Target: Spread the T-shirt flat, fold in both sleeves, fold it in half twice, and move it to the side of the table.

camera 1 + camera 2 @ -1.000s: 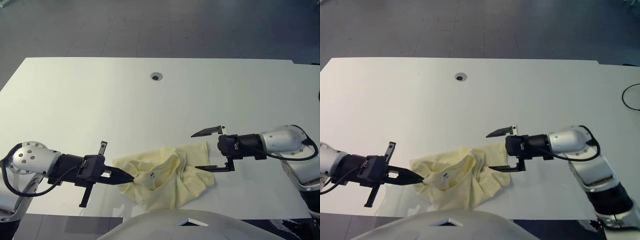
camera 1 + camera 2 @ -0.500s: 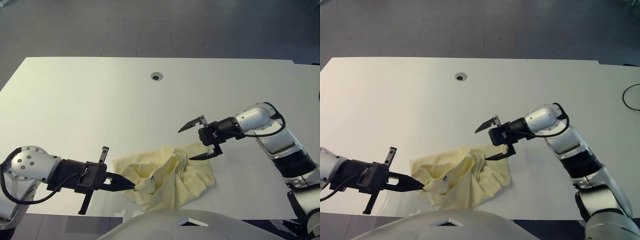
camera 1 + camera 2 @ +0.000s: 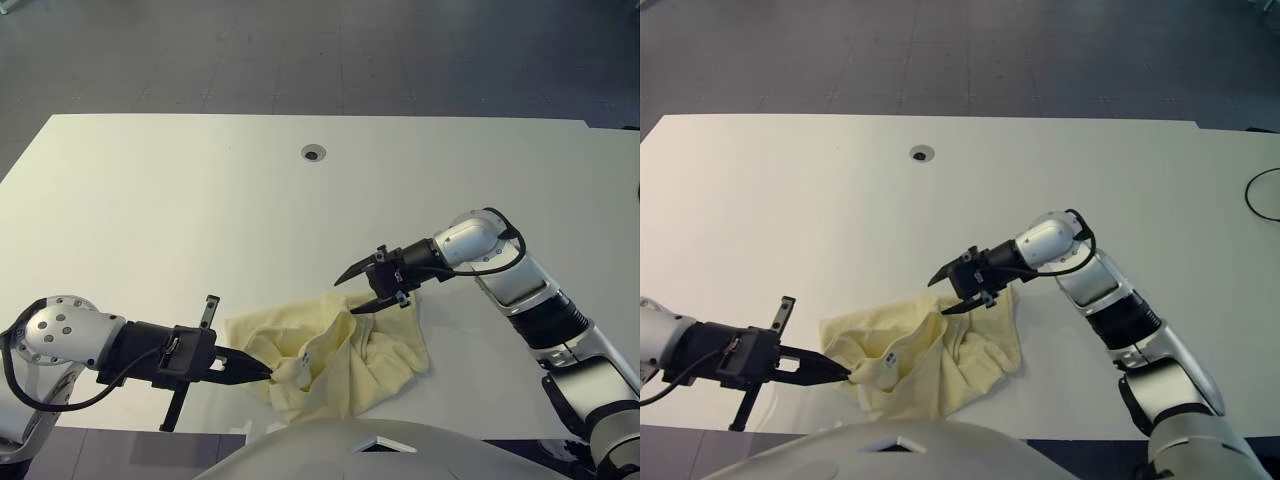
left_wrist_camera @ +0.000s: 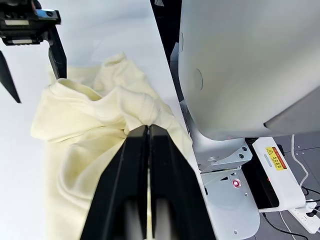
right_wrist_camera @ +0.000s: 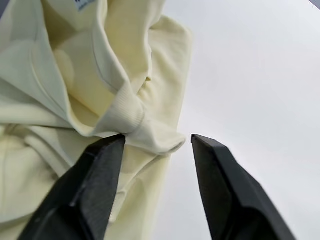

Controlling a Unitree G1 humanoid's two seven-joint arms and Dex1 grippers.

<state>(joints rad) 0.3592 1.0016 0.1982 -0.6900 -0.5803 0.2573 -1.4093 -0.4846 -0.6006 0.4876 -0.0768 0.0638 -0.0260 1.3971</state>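
Left gripper (image 3: 266,371) clamps the crumpled T-shirt (image 3: 350,362), its shape lost in folds; right gripper (image 3: 345,297) open astride its edge.

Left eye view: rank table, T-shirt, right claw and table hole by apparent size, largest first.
1. table, by far the largest
2. T-shirt, crumpled near the front edge
3. right claw, open at the T-shirt's far edge
4. hole, clearly smallest
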